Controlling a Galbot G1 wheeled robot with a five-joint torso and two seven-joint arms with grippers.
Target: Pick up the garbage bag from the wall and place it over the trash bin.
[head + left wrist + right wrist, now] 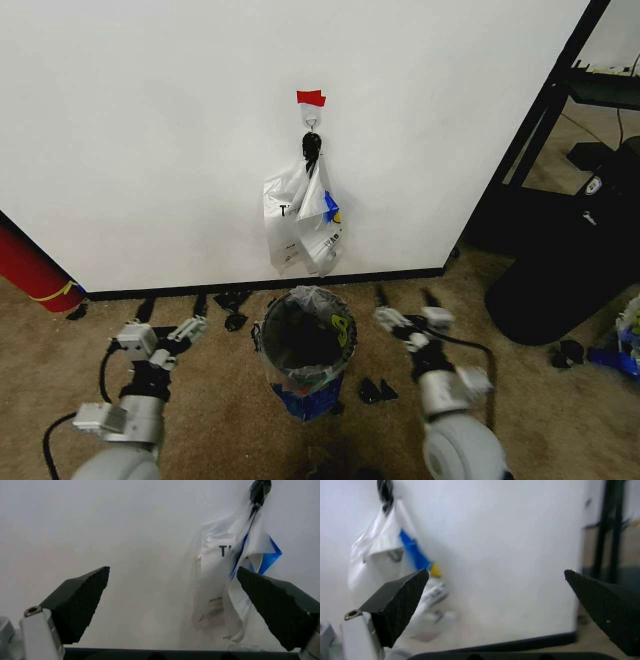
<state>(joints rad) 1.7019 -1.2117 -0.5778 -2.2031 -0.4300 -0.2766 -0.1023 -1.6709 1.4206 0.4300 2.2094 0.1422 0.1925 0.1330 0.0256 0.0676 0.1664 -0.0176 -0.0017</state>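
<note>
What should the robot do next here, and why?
Probably raise one arm toward the garbage bag, perhaps the left gripper: the bag hangs from the hook on the wall, while both open grippers sit low beside the trash bin.

office corner, carpet (220, 400), swivel chair (570, 270)

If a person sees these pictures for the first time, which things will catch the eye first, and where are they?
The garbage bag hangs from a small hook on the white wall, just under a strip of red tape. Directly below it on the carpet stands the trash bin, already lined with plastic. The left gripper and right gripper wait open on either side of the bin.
</note>
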